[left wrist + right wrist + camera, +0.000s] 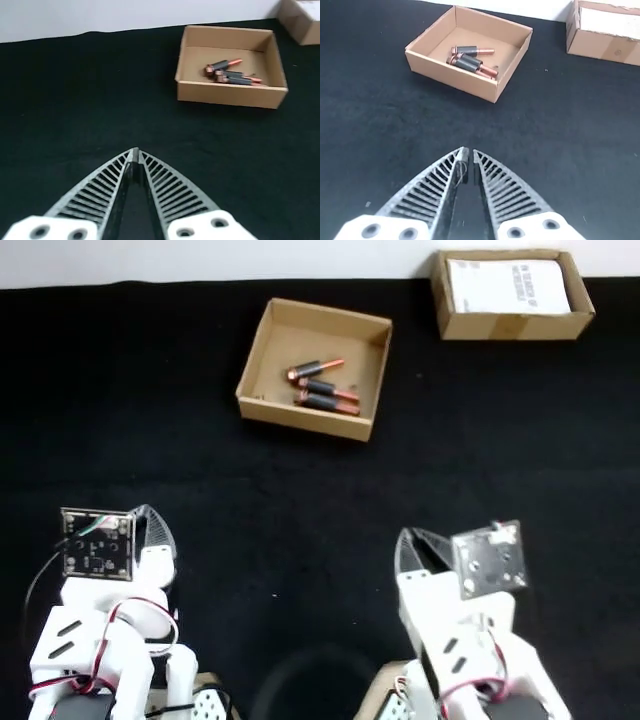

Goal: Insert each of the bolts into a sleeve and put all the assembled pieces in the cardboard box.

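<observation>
Grey ribbed left end effector (135,151): clenched, its two fingertips meeting at a point with nothing between them; it sits at the near left, over the dark cloth.
Ribbed right end effector (468,152): fingers drawn together to a hairline gap at the tips, gripping nothing; it sits at the near right, level with the other arm.
Tabletop (300,500): black and matte, stretching from both arms to a pale wall along the far edge.
Cardboard box (305,425): open-topped and brown, well apart from both end effectors on the far side, a little left of centre and turned at a slight angle.
Assembled pieces (320,390): three dark grey sleeves with copper-coloured bolts through them, lying flat on the box floor toward its right side; two lie side by side and touching, and the third lies just beyond them at a slant.
Second box (510,325): brown cardboard at the far right corner, well apart from the first.
Printed sheet (510,285): white paper lying in the second box, bearing lines of dark print too small to read.
</observation>
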Robot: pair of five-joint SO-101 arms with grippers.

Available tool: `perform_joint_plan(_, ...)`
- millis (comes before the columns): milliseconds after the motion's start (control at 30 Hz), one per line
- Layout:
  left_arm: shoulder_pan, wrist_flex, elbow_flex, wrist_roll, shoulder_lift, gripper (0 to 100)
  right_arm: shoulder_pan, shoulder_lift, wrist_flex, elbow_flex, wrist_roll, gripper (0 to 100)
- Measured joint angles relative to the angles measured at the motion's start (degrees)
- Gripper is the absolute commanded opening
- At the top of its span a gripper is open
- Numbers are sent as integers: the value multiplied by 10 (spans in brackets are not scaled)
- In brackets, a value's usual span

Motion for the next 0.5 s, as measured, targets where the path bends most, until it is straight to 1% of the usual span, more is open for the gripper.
perform_joint_plan(167,-58,6,18,-1,0,10,0,-26,-94,118,0,6)
perform_joint_plan(233,-80,16,18,-1,0,10,0,-30,-111,135,0,6)
perform_joint_plan(300,-84,36,18,-1,-1,10,0,-30,-117,154,1,6)
perform_joint_plan(400,-79,73,18,-1,-2,10,4,-30,-120,194,41,6)
perform_joint_plan(500,-62,87,18,-1,-3,10,33,-30,-121,246,96,6)
